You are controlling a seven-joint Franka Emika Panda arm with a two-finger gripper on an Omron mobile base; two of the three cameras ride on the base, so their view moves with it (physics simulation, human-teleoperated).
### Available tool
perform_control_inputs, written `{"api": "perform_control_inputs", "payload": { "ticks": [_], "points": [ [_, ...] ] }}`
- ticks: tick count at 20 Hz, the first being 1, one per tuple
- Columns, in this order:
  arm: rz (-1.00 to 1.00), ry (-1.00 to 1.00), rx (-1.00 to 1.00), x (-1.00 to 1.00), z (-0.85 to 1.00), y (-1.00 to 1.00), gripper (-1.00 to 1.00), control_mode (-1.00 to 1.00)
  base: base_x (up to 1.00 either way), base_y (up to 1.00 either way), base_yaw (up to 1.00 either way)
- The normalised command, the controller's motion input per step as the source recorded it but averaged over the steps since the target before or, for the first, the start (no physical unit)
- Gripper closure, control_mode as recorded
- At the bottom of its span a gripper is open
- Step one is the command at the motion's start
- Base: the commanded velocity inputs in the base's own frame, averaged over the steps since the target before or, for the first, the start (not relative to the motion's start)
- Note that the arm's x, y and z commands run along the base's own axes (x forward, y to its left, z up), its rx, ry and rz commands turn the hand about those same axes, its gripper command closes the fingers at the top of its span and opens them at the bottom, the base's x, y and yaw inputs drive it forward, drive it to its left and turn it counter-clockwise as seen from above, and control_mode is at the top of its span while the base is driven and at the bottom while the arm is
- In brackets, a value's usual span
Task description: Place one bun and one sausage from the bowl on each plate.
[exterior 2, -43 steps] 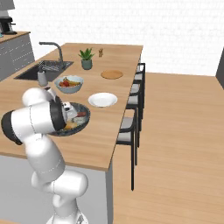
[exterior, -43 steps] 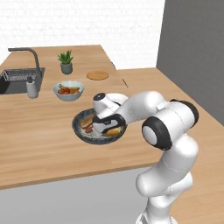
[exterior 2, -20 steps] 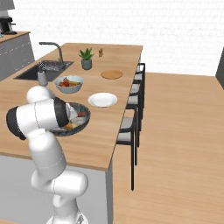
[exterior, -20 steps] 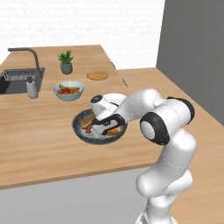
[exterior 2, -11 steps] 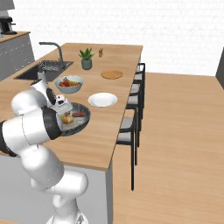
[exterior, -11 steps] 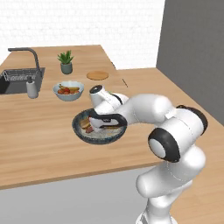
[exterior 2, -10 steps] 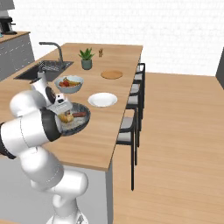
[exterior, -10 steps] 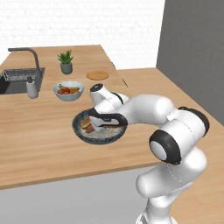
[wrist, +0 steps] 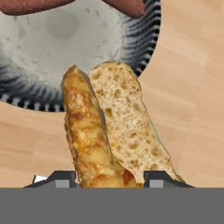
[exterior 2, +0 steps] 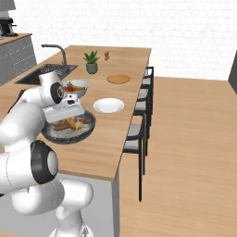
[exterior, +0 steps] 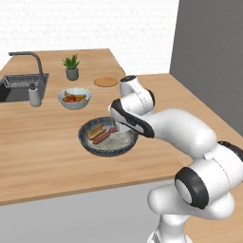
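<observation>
My gripper [wrist: 109,177] is shut on a split golden bun [wrist: 109,135], held lengthwise between the fingers above the near rim of the dark speckled bowl [wrist: 148,39] and the wooden counter. Two sausages [wrist: 127,5] lie at the bowl's far side. In the left base view the gripper [exterior: 126,129] hangs over the right part of the bowl [exterior: 90,144], while a second bun [exterior: 96,130] and the sausages [exterior: 105,136] lie in the left part. The white plate [exterior 2: 109,105] sits just past the bowl [exterior 2: 65,139]. The tan plate [exterior: 106,81] [exterior 2: 118,78] lies farther back.
A pale-blue fruit bowl [exterior: 74,97] stands behind the dark bowl. A potted plant [exterior: 71,68], a soap dispenser [exterior: 34,95] and the sink [exterior: 16,88] with its faucet are at the back left. Stools [exterior 2: 139,125] line the counter's right edge.
The hand has lifted out of the bowl with the bun between its fingers and drawn toward the bowl's right rim. The arm's elbow has swung out to the right.
</observation>
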Motion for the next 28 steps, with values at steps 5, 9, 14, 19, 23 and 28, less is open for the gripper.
{"api": "perform_control_inputs", "payload": {
  "ticks": [5, 9, 14, 19, 23, 28],
  "points": [
    [-0.10, 0.00, 0.13, -0.42, 0.13, -0.24, 1.00, -1.00, 0.00, 0.00, 0.00],
    [-0.01, 0.02, 0.12, -0.13, 0.12, -0.01, 1.00, -1.00, 0.00, 0.00, 0.00],
    [-0.02, 0.08, 0.08, -0.19, 0.05, 0.00, 1.00, -1.00, 0.00, 0.00, 0.00],
    [-0.11, 0.00, 0.12, -0.63, 0.00, -0.42, 1.00, -1.00, 0.00, 0.00, 0.00],
    [-0.11, 0.00, 0.09, -0.43, 0.01, -0.50, 1.00, -1.00, 0.00, 0.00, 0.00],
    [-0.03, 0.00, 0.02, -0.11, 0.00, -0.16, 1.00, -1.00, 0.00, 0.00, 0.00]
  ]
}}
